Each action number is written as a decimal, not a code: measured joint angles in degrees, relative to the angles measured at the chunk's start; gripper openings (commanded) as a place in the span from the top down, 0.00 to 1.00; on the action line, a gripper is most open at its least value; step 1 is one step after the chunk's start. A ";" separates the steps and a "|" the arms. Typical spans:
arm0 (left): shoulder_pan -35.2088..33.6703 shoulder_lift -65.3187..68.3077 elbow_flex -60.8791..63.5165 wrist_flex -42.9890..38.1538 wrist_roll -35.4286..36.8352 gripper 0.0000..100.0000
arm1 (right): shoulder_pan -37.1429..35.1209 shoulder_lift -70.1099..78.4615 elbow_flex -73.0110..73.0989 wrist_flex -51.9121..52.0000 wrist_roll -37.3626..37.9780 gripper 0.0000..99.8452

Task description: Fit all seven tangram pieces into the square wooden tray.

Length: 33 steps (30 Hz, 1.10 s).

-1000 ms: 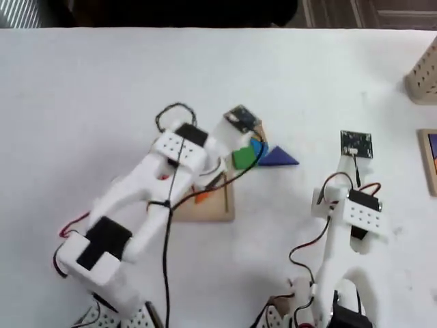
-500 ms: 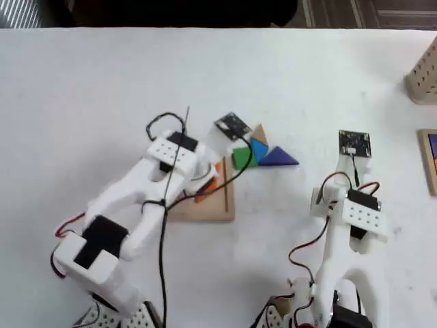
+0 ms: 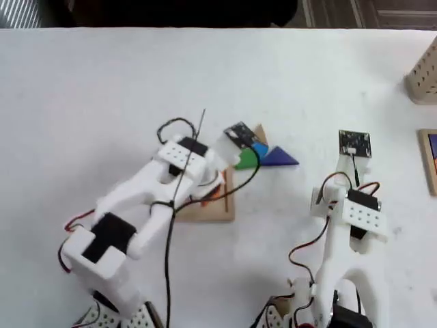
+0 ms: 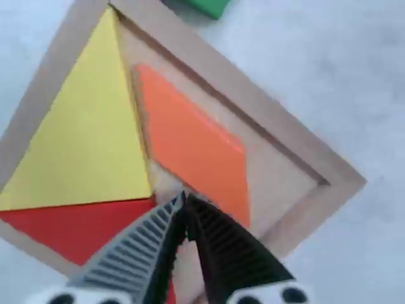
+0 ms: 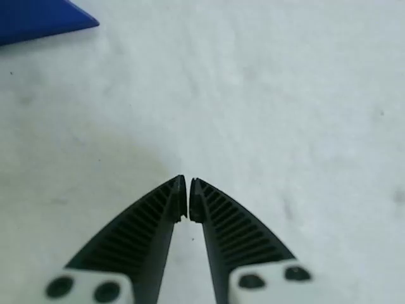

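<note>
Our left fingers [image 4: 185,201] are pressed together and pinch nothing. Their tips sit over the floor of the square wooden tray [image 4: 253,101], where the orange piece [image 4: 190,145], the yellow triangle [image 4: 88,145] and the red triangle [image 4: 69,228] come close together. All three pieces lie flat inside the tray, the yellow one along one of its rims and the red one against one of the yellow one's short edges. We cannot tell whether the tips touch the wood. A green piece [image 4: 209,5] lies just outside the rim.

In the high view the tray sits a little left of the frame's centre, mostly under the left arm [image 3: 136,198]. Just to its upper right, the green piece, a light blue piece [image 3: 259,149] and a dark blue triangle [image 3: 278,158] lie together on the white desk [image 3: 102,82].

Our right fingers [image 5: 188,190] are also pressed together and empty above bare desk. A corner of the dark blue triangle lies well apart from them. The right arm [image 3: 348,225] stands at the lower right of the high view.
</note>
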 measured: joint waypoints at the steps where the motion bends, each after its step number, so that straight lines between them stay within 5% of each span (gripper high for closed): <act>1: 0.00 0.18 -0.35 0.00 0.00 0.98 | 0.00 0.00 0.00 0.00 0.00 0.98; 28: 4.31 -3.34 -1.76 4.13 0.09 0.98 | 0.00 0.00 0.00 0.00 0.00 0.96; 33: 5.36 -7.74 6.42 -4.40 10.46 0.98 | 0.18 0.00 0.00 0.00 0.00 0.96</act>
